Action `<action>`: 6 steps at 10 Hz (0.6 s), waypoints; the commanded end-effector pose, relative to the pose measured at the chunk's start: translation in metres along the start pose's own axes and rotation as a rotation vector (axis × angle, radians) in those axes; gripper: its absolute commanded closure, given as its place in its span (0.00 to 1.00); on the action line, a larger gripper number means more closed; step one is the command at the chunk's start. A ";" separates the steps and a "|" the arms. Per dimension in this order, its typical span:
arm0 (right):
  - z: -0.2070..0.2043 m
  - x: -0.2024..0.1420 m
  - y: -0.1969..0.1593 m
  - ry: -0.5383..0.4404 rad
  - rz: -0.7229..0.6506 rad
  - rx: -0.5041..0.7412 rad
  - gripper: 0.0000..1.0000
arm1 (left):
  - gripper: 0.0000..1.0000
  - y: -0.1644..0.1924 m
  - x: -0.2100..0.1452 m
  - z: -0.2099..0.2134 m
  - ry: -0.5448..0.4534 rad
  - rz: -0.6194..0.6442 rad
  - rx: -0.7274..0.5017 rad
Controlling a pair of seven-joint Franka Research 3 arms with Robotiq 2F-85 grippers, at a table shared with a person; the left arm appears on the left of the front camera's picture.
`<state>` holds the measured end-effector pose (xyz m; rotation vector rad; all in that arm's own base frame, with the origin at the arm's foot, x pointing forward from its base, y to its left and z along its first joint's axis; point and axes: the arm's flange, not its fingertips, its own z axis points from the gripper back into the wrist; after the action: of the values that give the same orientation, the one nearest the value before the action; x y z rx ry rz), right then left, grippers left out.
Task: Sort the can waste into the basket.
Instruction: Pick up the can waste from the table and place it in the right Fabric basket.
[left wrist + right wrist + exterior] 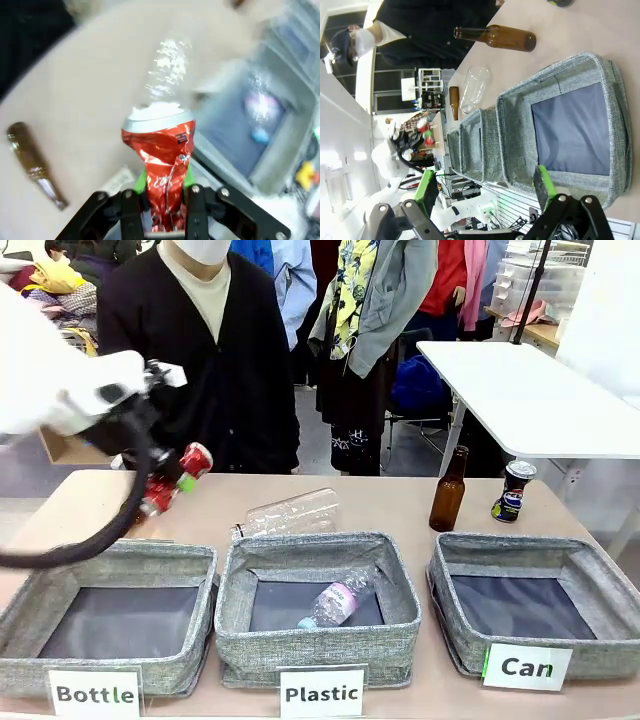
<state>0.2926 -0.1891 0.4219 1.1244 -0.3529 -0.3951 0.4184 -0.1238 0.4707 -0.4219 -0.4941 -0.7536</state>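
My left pincer (pixel 172 483) hangs over the far left of the counter (pixel 390 502), behind the back edge of the "Bottle" basket (pixel 30 590). It is clamped on the red can (pixel 192 460), which is lifted clear of the surface. From my left wrist the can is thin crumpled metal, pinched at the waist between my green pads (pixel 141 181), with its silver top pointing away from me. A brown glass bottle (pixel 32 162) lies on its side on the pale counter below.

Next comes a clear plastic bottle (pixel 290 513), ribbed and lying flat just behind the "Plastic" basket (pixel 320 545). A second clear bottle (pixel 335 602) with a pale label rests on that basket's dark lining. All three baskets are grey woven fabric, rectangular, soft-walled, each with a white card in front.

Further right a brown glass bottle (pixel 449 490) stands upright, and the dark blue-black can (pixel 513 490) stands beside it, apart from it, silver top up. Both sit behind the "Can" basket (pixel 530 545), between it and the white table at the far side.

My right pincer (pixel 485 187) is spread wide and holds nothing. It looks along the row of baskets from the "Can" basket end.
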 end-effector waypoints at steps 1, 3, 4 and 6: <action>0.002 0.001 0.001 -0.001 0.018 0.019 0.00 | 1.00 0.015 -0.100 0.039 0.057 -0.290 -0.192; 0.002 0.001 0.001 -0.001 0.018 0.019 0.00 | 1.00 0.006 -0.126 0.036 0.111 -0.468 -0.207; 0.002 0.001 0.001 -0.001 0.018 0.019 0.00 | 1.00 0.007 -0.122 0.028 0.093 -0.445 -0.158; 0.002 0.001 0.001 -0.001 0.018 0.019 0.00 | 1.00 -0.003 -0.119 0.038 0.079 -0.379 -0.254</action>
<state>0.2928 -0.1888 0.4218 1.1239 -0.3519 -0.3945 0.3338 -0.0319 0.4314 -0.5081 -0.3960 -1.2403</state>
